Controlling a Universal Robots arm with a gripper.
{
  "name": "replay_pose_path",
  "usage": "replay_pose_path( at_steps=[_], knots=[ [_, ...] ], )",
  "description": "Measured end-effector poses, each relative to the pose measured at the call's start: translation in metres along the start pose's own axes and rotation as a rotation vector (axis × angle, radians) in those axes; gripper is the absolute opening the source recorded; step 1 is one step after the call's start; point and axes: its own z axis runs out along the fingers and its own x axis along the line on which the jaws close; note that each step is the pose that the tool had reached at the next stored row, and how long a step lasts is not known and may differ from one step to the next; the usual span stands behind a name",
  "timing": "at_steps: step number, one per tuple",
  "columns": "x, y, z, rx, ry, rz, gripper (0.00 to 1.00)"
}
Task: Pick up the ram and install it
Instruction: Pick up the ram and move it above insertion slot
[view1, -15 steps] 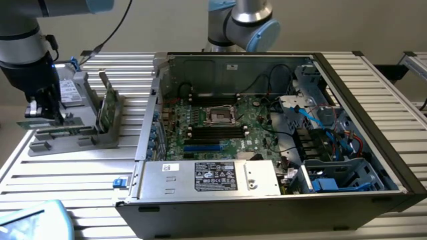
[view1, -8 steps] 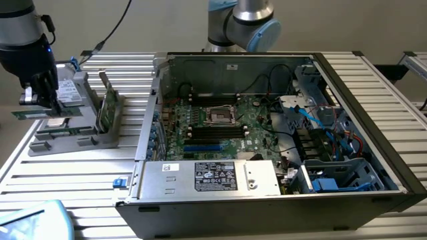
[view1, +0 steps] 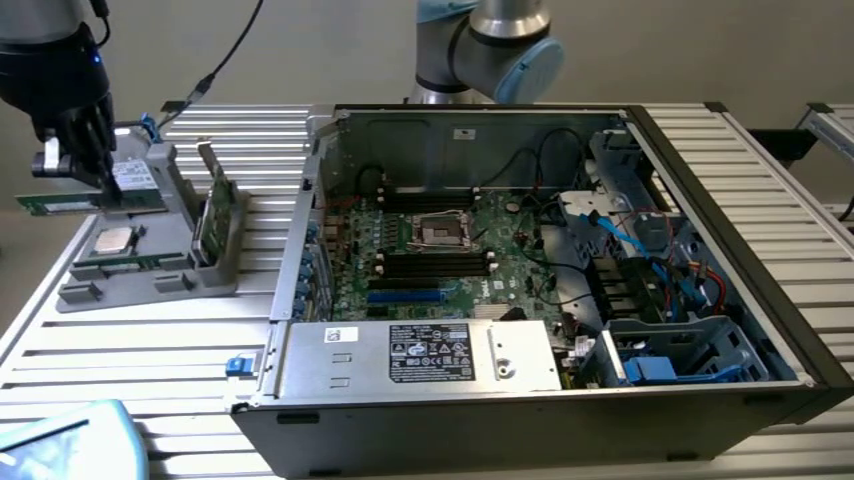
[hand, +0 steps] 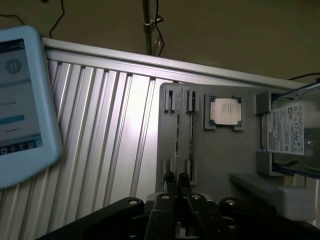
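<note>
Holds the ram (view1: 51, 203) clamped in the gripper (view1: 78, 185) (green stick, level), at ten o'clock from the processor chip (view1: 114, 240) on the grey holder (view1: 134, 290), nine o'clock from the computer case (view1: 534, 425), exterior view.

My hand (view1: 78, 178) covers part of the ram (view1: 40, 203) it is clamped on, near the far corner of the surface (view1: 134, 340) on the exterior view's left. The stick's chips are too small to make out. My arm (view1: 487, 45) leaves that picture at its top edge, so the stretch between it and my hand is unseen. The blue-rimmed tablet (hand: 25, 110) runs out of frame, its screen text blurred. The hard drive (hand: 292, 132) is cut by the picture's edge too. Print on the processor (hand: 225, 111) and the power supply label (view1: 430, 352) is unreadable.
</note>
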Motion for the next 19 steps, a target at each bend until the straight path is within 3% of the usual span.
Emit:
replay_pose_path(
  at_steps=[6, 19],
  knots=[
    [0.003, -0.0189, -0.0246, -0.0022, -0.0015, 0.000, 0.14],
    [0.012, -0.0644, -0.0885, -0.0008, -0.0160, -0.003, 0.14]
  ],
)
